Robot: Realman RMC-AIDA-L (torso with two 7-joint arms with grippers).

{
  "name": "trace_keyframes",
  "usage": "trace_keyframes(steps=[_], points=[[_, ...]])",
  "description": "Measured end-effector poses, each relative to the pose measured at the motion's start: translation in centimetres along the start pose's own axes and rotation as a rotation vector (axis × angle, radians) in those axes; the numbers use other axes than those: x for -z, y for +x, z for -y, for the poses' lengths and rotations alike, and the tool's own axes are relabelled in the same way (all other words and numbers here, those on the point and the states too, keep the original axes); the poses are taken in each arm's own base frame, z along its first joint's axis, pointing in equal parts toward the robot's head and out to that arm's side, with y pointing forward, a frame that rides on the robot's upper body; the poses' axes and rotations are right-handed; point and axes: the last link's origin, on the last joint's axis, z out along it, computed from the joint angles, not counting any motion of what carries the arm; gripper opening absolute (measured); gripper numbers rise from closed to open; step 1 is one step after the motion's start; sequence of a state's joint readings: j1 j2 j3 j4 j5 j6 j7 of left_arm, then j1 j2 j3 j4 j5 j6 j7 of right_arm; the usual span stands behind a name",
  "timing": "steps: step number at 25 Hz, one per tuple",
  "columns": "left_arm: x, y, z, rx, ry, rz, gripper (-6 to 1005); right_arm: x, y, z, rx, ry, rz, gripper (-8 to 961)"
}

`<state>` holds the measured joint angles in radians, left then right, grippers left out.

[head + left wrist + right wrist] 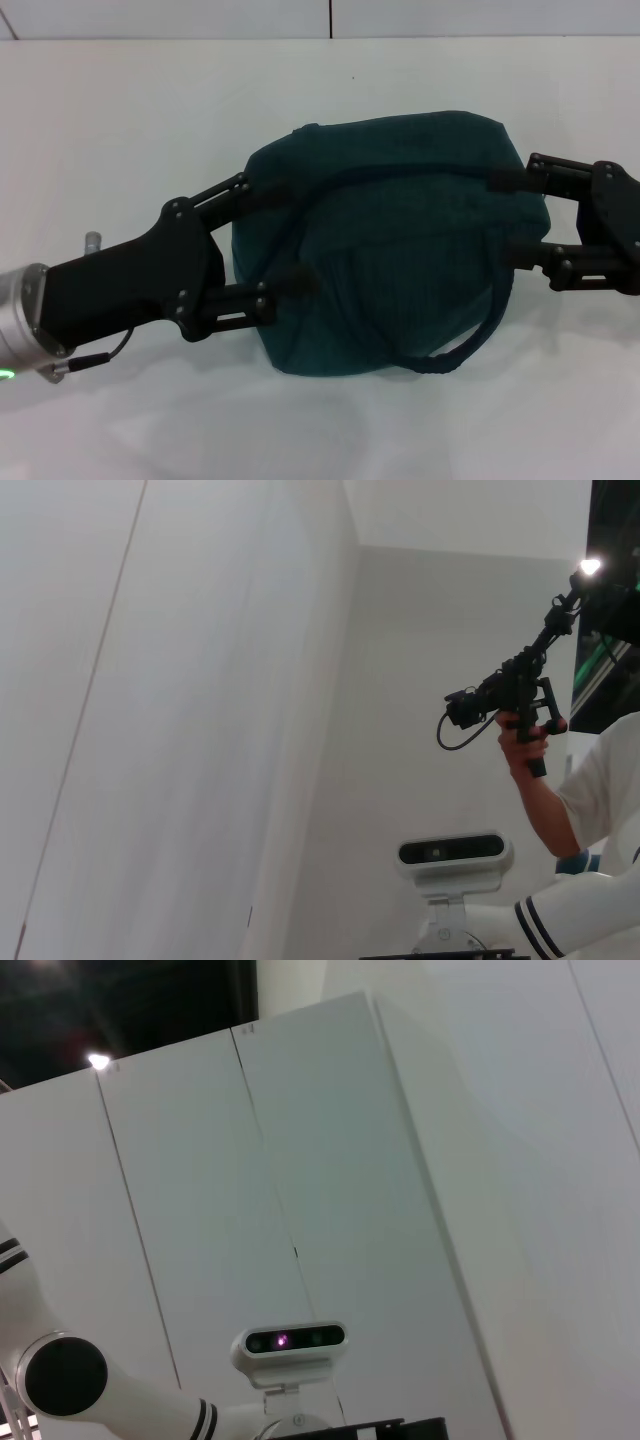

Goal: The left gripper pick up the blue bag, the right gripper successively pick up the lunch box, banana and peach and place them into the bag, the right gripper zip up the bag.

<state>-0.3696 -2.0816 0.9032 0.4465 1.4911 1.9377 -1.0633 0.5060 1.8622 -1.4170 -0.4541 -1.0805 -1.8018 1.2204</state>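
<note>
While the blue bag point(385, 240) lies on its side in the middle of the white worktop point(130, 110), both grippers reach in at it from opposite ends. The left gripper point(272, 232) comes in from the robot's left, its silver wrist with the green light low at the edge of the head view. Its jaws stand apart: one finger hovers above the bag's left part near a loop handle, the other hovers above the fabric lower down, so the bag's left end lies beneath them. They do not pinch the cloth.

The right gripper point(510, 215) reaches in from the robot's right. Its jaws are also apart, one fingertip hovering above the bag's right end, the other hovering just below it in the picture, with the fabric beneath them. A second loop handle point(450, 355) hangs loose off the bag's near side and rests on the worktop.

The bag looks full and rounded. Both wrist views point upward at white wall panels and the robot's head camera point(289, 1340); the left wrist view also shows a person's hand point(522, 742) holding a black handheld rig.
</note>
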Motion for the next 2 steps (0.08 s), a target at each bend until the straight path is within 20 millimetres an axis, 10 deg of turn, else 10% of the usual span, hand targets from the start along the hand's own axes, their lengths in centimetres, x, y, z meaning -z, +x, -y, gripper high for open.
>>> trace_keyframes(steps=[2], points=[[0.06, -0.02, -0.02, 0.001, 0.003, -0.001, 880, -0.01, 0.01, 0.01, 0.0, 0.001, -0.001, 818]])
